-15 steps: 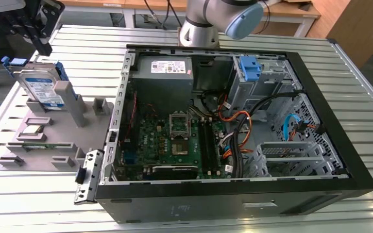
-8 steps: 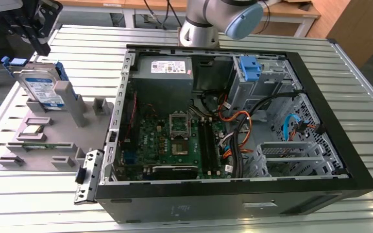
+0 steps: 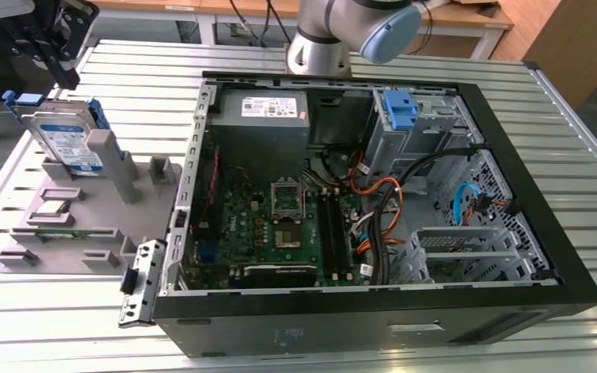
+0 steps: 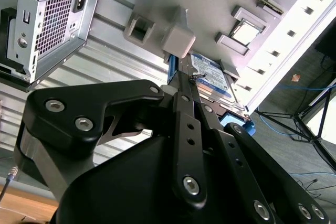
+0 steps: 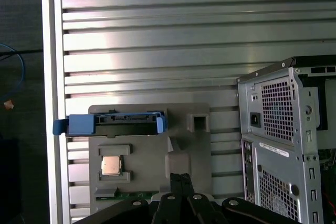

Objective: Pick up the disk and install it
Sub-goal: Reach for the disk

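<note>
Slatted metal table (image 3: pixel 60 326): one open computer case (image 3: pixel 329 334); one grey fixture (image 3: pixel 81 225); one disk (image 3: pixel 71 144) on edge in it, upper edge running toward the case. My pincer (image 3: pixel 71 82), pinched together and empty, hangs above it, not touching.

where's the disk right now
The disk stands on edge in the grey fixture tray at the exterior view's left, beside the open computer case, with the gripper close above it.

The disk (image 3: pixel 68 144) stands upright in a grey holder (image 3: pixel 81 225).
</note>
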You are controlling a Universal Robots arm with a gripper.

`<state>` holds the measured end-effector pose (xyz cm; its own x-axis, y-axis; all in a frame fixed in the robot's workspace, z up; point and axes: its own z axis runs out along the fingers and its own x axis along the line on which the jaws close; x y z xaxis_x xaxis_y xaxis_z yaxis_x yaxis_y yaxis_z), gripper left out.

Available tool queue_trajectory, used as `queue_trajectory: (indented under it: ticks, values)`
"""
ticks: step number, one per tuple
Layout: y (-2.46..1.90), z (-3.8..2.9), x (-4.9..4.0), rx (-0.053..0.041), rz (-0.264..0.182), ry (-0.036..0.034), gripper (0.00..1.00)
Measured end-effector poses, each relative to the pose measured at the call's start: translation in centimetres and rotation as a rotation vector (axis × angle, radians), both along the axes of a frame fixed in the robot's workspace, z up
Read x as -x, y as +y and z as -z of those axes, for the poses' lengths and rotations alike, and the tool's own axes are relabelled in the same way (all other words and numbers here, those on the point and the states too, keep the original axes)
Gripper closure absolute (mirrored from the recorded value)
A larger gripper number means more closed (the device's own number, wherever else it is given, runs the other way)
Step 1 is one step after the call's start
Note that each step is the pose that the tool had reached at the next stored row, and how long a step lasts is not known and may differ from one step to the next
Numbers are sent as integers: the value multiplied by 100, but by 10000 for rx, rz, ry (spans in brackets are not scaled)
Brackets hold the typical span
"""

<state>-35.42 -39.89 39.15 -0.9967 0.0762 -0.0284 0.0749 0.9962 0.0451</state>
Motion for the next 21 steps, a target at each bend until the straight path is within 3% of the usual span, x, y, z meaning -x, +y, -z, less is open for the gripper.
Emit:
queue_trajectory:
  ticks: [7,21]
  values:
    - [0,1,5,-1,0,-1,90]
    - [12,48,111,-12,0,1,90]
